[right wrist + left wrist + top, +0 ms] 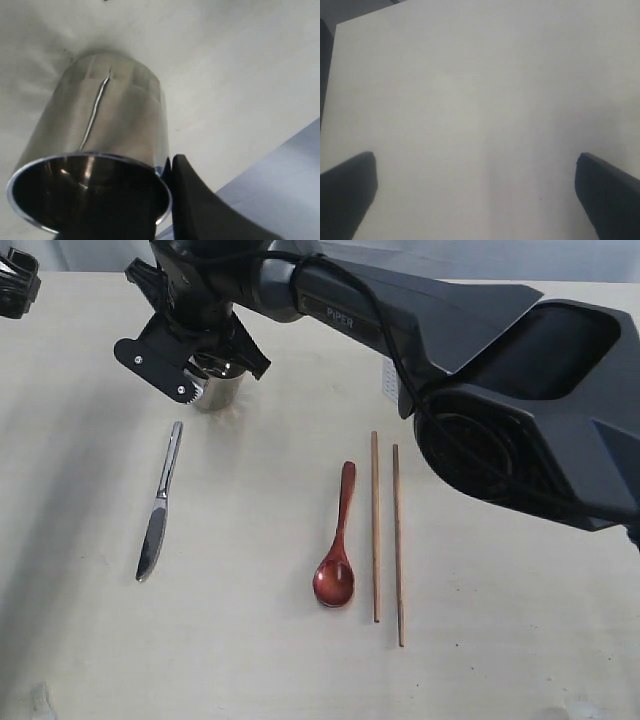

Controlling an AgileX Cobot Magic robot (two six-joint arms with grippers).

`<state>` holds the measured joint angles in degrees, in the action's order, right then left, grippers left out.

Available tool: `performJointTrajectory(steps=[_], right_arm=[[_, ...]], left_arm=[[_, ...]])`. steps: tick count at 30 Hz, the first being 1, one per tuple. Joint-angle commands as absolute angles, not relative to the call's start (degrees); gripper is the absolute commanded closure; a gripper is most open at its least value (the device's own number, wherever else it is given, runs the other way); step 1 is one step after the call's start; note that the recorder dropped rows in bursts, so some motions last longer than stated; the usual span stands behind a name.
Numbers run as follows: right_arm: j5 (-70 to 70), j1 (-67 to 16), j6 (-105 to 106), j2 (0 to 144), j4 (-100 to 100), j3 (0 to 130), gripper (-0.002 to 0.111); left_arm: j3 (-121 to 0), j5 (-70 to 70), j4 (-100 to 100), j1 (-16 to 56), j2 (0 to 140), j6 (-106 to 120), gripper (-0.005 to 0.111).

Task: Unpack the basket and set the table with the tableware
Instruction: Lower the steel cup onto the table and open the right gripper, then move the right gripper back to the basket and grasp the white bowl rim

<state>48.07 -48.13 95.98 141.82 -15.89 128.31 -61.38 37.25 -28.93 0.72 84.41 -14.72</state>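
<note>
Subject: steel cup (222, 390), upright near the table's (250, 670) far edge, left of centre. Whether its base touches the top, cannot tell. Thin, rigid, polished steel: probably light and slippery, not fragile, but easily tipped.

The right gripper (200, 370) is clamped on the rim wall, one finger inside and one outside. That looks sounder than a hold on the smooth side.

The knife (160, 505) lies nearer, toward the left edge. The spoon (337, 540) and chopsticks (376, 530) lie parallel mid-table.

The left gripper (475, 195) is spread wide and empty over bare table.

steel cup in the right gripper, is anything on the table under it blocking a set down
Nothing visible. The right gripper pinches the steel cup by its rim over bare table; the knife lies well apart.
</note>
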Motion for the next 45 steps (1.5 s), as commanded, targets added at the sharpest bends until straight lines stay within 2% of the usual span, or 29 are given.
performJointTrajectory(steps=[1, 4, 11, 15, 20, 22, 31, 35, 40, 45], right_arm=[[47.92, -48.2, 96.56, 142.08, -15.09, 128.58, 0.091], [47.92, -48.2, 98.33, 142.08, -15.09, 128.58, 0.077], [47.24, -48.2, 99.01, 142.08, -15.09, 128.58, 0.076], [46.19, -48.2, 99.01, 142.08, -15.09, 128.58, 0.075], [45.55, -48.2, 99.01, 142.08, -15.09, 128.58, 0.053], [45.06, -48.2, 99.01, 142.08, -15.09, 128.58, 0.048], [39.93, -48.76, 97.05, 141.31, -15.09, 128.58, 0.048], [40.58, -49.04, 86.93, 137.77, -17.63, 128.58, 0.048], [54.33, -48.77, 62.73, 131.88, -26.21, 128.58, 0.048], [69.96, -43.98, 44.68, 128.64, -29.32, 128.58, 0.048]], left_arm=[[-61.35, 38.04, -29.07, 0.57, 83.94, -15.25, 0.001], [-61.35, 38.62, -29.51, 0.57, 83.94, -15.25, 0.001], [-61.35, 40.36, -32.37, 0.57, 83.94, -17.15, 0.001], [-61.35, 44.51, -40.71, 0.57, 83.94, -26.82, 0.001], [-61.35, 47.12, -45.09, 0.57, 83.94, -32.19, 0.001], [-61.35, 47.12, -45.09, 0.57, 83.94, -32.19, 0.001], [-61.35, 46.51, -45.15, 0.57, 83.94, -32.19, 0.001], [-61.35, 46.42, -45.15, 0.57, 83.94, -32.19, 0.001], [-61.35, 42.69, -43.3, 0.57, 83.94, -32.19, 0.001], [-60.36, 34.63, -35.72, 0.57, 84.04, -25.3, 0.001]])
